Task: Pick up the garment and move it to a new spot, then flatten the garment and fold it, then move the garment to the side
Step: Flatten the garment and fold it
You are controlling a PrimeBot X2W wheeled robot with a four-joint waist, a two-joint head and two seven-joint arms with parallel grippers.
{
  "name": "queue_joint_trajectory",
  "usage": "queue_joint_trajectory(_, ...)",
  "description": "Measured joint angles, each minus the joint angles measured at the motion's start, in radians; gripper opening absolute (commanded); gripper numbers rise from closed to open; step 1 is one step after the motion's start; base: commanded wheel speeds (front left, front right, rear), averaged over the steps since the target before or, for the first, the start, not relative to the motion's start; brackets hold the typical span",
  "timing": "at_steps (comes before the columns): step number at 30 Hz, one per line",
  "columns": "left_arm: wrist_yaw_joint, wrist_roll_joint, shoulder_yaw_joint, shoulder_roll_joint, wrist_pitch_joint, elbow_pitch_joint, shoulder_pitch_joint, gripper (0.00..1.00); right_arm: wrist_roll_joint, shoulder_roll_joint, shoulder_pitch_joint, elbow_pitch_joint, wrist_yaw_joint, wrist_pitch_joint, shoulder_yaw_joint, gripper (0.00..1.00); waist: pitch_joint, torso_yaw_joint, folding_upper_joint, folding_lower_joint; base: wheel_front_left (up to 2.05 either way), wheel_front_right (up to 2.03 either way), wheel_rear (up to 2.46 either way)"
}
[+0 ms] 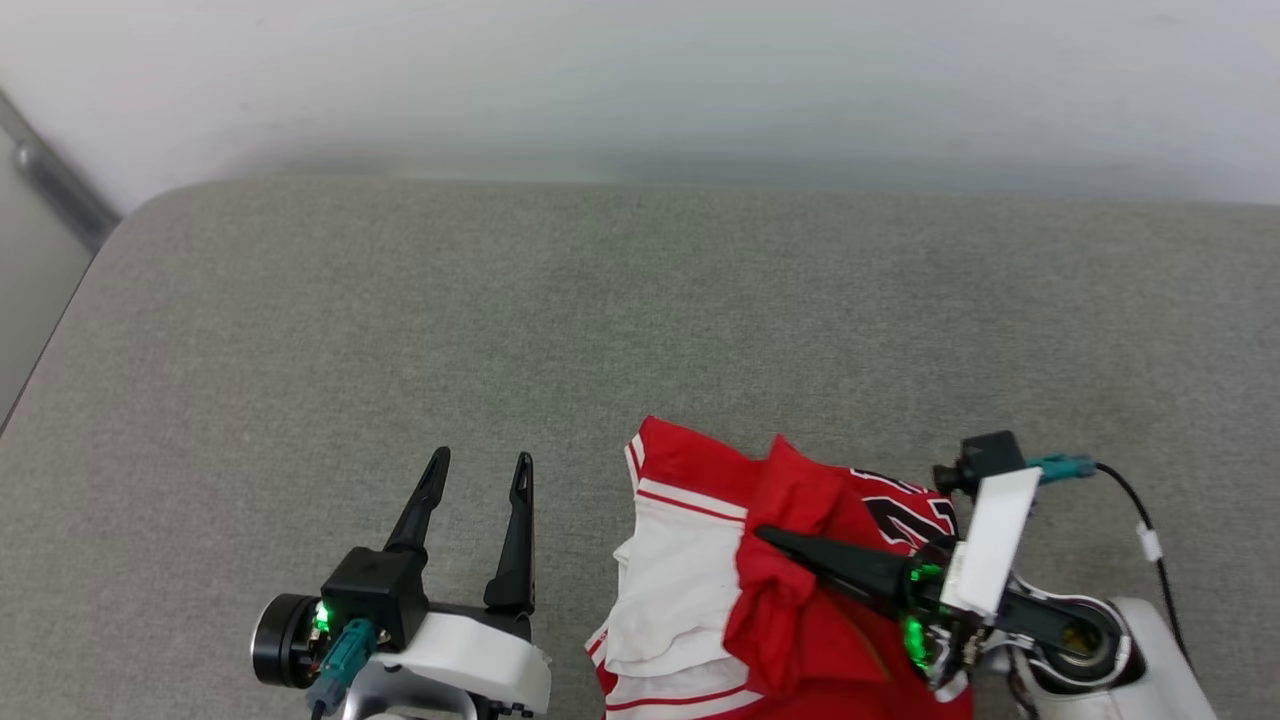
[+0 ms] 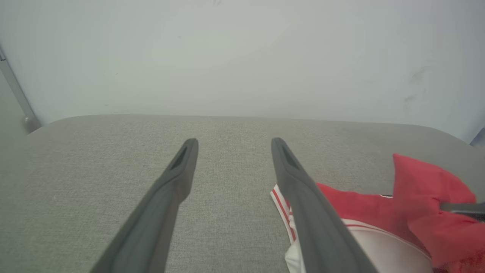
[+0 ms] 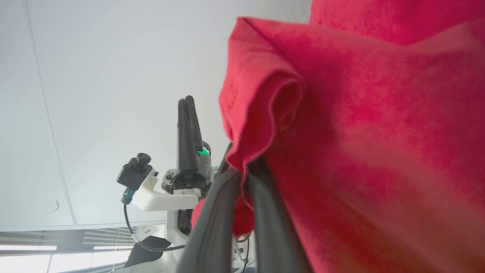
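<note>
The garment (image 1: 690, 580), red with white sleeves and striped trim, lies crumpled at the near edge of the grey surface, with black lettering showing near its right side. My right gripper (image 1: 766, 536) points left across it, shut on a bunched fold of the red cloth. In the right wrist view that red cloth (image 3: 360, 132) drapes over the gripper (image 3: 240, 172), whose jaws pinch a fold. My left gripper (image 1: 480, 460) stands open just left of the garment, apart from it. Between its spread fingers (image 2: 235, 142) lies bare grey surface, with the garment (image 2: 416, 189) off to the right.
The grey cloth-covered table (image 1: 600, 320) stretches wide toward a pale wall (image 1: 640, 80). Its rounded left edge (image 1: 60, 320) drops off beside a metal strip. The left gripper (image 3: 188, 102) shows in the right wrist view, beyond the cloth.
</note>
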Motion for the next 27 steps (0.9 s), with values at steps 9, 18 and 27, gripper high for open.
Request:
queue_joint_trajectory(9, 0.000, 0.007, -0.002, -0.020, -0.014, 0.011, -0.034, 1.00, -0.008, 0.001, -0.071, 0.052, 0.000, -0.147, 0.199, 0.00, 0.065, 0.027, 0.0000, 0.0000, 0.00, 0.00, 0.00)
queue_joint_trajectory(18, -0.001, 0.009, -0.002, -0.028, -0.026, 0.042, -0.044, 1.00, -0.075, 0.001, -0.089, 0.107, 0.000, -0.249, 0.283, 1.00, 0.080, 0.014, 0.0000, 0.0001, 0.00, 0.00, 0.00)
queue_joint_trajectory(27, 0.000, 0.007, -0.001, -0.016, -0.028, 0.054, -0.031, 1.00, -0.262, -0.077, -0.103, 0.001, 0.000, -0.465, 0.371, 1.00, 0.028, -0.026, 0.0000, 0.0000, 0.00, 0.00, 0.00)
